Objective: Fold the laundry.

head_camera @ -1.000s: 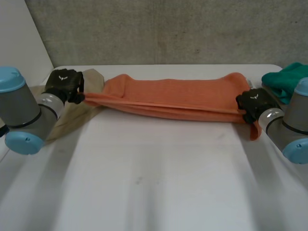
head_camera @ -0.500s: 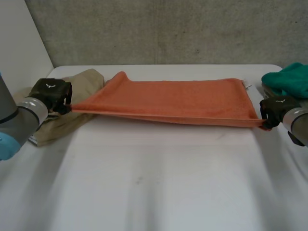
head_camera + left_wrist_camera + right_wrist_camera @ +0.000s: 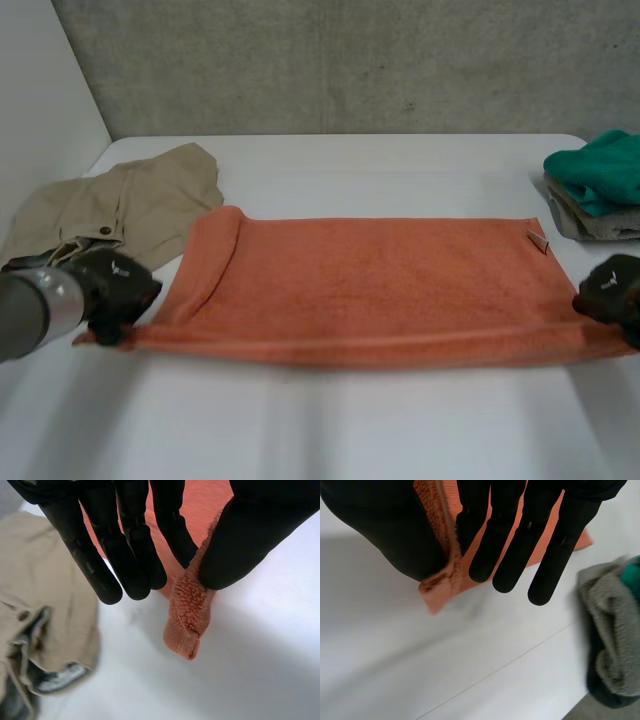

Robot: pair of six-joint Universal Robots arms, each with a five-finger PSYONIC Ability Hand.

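On white table [image 3: 350,430], orange towel [image 3: 370,290] spread, left hand [image 3: 115,290], right hand [image 3: 612,290] fingers [image 3: 485,555] pinching near corners

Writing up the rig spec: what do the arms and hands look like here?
Left hand and right hand: matte black, long rounded fingers, broad thumb, small white mark on each back. Left arm: grey cylinder at the wrist.

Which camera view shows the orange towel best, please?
The head view: the orange towel lies there whole, spread across the white table. The left wrist view shows one near corner pinched by the left robot hand; the right wrist view shows the other near corner pinched by the right robot hand.
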